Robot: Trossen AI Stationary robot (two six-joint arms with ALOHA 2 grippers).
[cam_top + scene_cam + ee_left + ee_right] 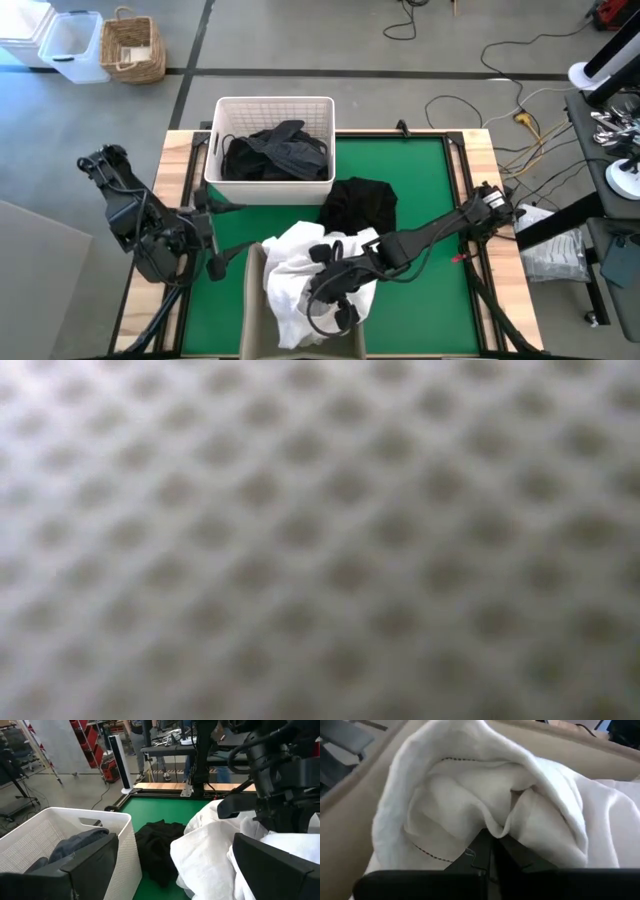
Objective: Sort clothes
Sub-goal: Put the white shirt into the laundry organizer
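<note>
In the high view the right gripper (335,300) sits low and centre in the frame, down on the heap of white clothes (300,270), and its wrist picture shows the two dark fingers (495,855) pressed together with a fold of the white cloth (485,795) pinched between their tips. That white heap lies partly over a tan bin (255,300) at the bottom centre of the frame and partly on the green mat (420,180) of the desk. A black garment (360,203) lies on the mat just above and to the right of the white heap, touching it. More dark clothes (275,155) are piled inside the white basket (275,105), which stands at the upper middle of the desk. The left gripper (215,255) waits at the left of the frame, below the basket's lower left corner, its fingers (95,862) spread wide and holding nothing. The low view is filled with a blurred mesh pattern and tells nothing more.
</note>
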